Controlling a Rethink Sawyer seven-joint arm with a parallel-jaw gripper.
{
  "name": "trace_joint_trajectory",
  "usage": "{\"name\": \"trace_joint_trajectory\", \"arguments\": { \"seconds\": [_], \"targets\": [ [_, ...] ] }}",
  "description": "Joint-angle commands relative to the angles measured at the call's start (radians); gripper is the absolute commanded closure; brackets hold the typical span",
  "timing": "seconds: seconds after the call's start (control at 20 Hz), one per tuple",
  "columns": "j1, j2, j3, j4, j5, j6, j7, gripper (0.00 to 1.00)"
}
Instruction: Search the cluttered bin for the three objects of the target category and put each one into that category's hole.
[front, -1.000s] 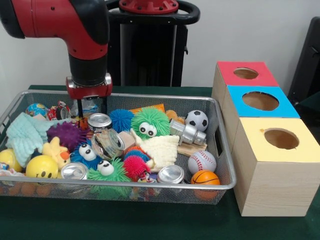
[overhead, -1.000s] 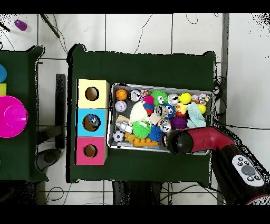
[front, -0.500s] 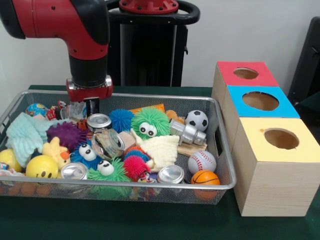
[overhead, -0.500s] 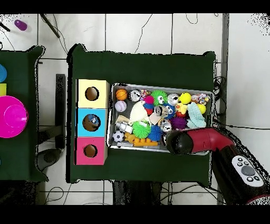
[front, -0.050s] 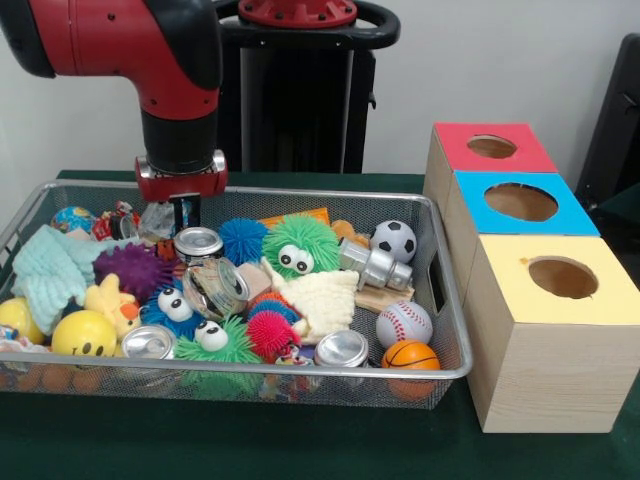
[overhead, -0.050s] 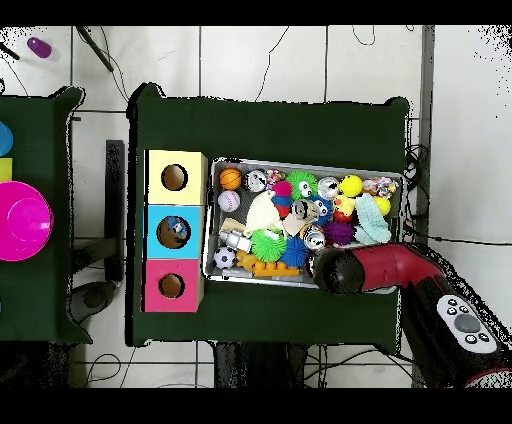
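The wire-mesh bin (front, -0.050s: 250, 368) is packed with toys. Among them are silver cans (front, -0.050s: 199, 242), a soccer ball (front, -0.050s: 394, 240), a baseball (front, -0.050s: 404, 322), a small basketball (front, -0.050s: 410, 355) and fuzzy creatures with eyes (front, -0.050s: 290, 245). My gripper (front, -0.050s: 186, 225) hangs over the bin's back left part with its fingers drawn together. A crumpled clear plastic piece (front, -0.050s: 156, 222) lies against its left side in the front view, and I cannot tell whether it is pinched. The red (front, -0.050s: 455, 140), blue (front, -0.050s: 480, 187) and yellow (front, -0.050s: 520, 300) boxes each have one round hole. In the overhead view the arm (overhead, -0.050s: 340, 270) hides the gripper.
The three boxes stand in a row right beside the bin's right wall (front, -0.050s: 445, 290). A purple spiky ball (front, -0.050s: 130, 268), a mint cloth (front, -0.050s: 45, 265) and a yellow smiley ball (front, -0.050s: 83, 333) crowd the bin's left end. A pink round object (overhead, -0.050s: 20, 220) sits on a separate table.
The two fingers, spread apart a second ago, have come together. The gripper has hardly moved in the front view. The clear plastic piece still shows at its left side in that view.
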Motion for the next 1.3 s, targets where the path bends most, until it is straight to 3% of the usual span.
{"name": "trace_joint_trajectory", "arguments": {
  "seconds": [0.05, 0.25, 0.6, 1.25, 1.3],
  "targets": [
    [0.022, 0.019, -0.033, -0.020, -0.036, -0.013, 0.005, 1.00],
    [0.026, 0.003, -0.030, -0.017, -0.027, 0.018, -0.031, 1.00],
    [0.067, -0.089, -0.015, -0.020, 0.057, 0.194, -0.085, 1.00],
    [0.097, -0.088, -0.015, -0.049, 0.068, 0.237, -0.063, 1.00],
    [0.088, -0.088, -0.007, -0.040, 0.085, 0.221, -0.060, 0.00]
  ]
}}
